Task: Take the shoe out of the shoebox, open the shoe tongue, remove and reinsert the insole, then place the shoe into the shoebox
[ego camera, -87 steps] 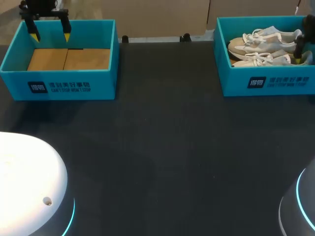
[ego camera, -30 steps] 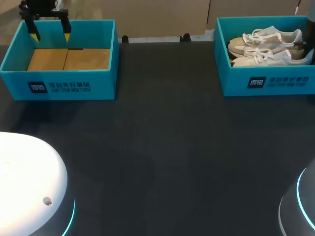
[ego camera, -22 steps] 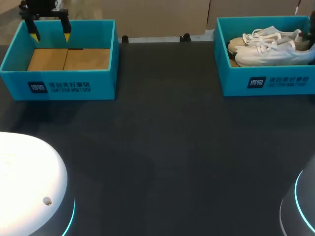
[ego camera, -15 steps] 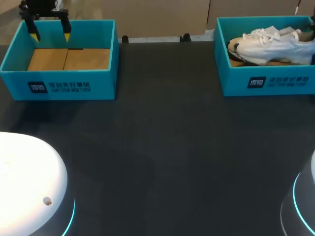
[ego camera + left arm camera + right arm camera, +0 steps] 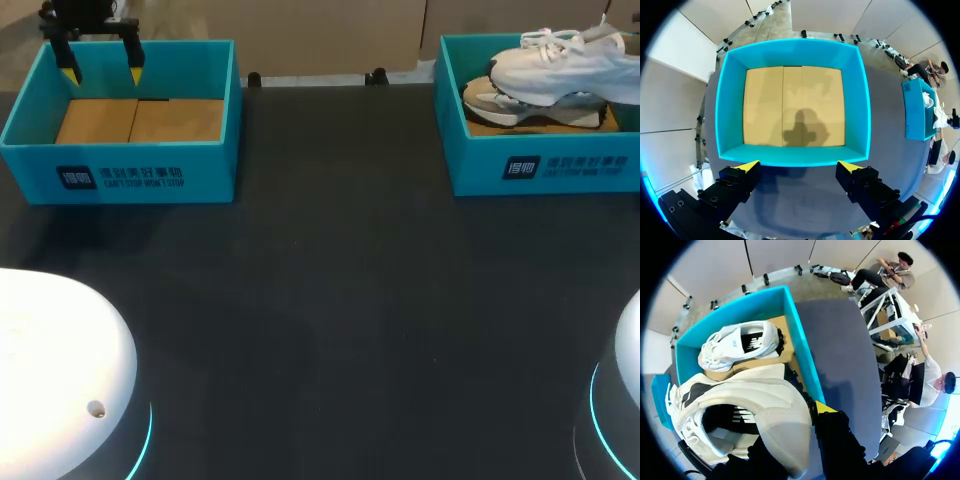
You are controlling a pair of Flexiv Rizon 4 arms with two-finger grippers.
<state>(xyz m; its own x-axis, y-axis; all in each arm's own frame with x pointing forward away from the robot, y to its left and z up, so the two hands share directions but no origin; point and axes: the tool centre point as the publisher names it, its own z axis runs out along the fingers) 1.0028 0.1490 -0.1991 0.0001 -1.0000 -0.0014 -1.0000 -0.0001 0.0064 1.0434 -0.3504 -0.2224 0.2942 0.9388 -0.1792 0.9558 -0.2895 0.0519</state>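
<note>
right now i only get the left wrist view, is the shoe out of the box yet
Observer: Lifted, not away. In the head view the shoe hangs over the right box.
Operator: is the right tool actually gripping it
Observer: Yes. The right wrist view shows the right tool shut on the shoe's heel, with one yellow tip outside the heel.
Operator: anything left in that box
Observer: An other shoe lies on the box floor, under the lifted one.
</note>
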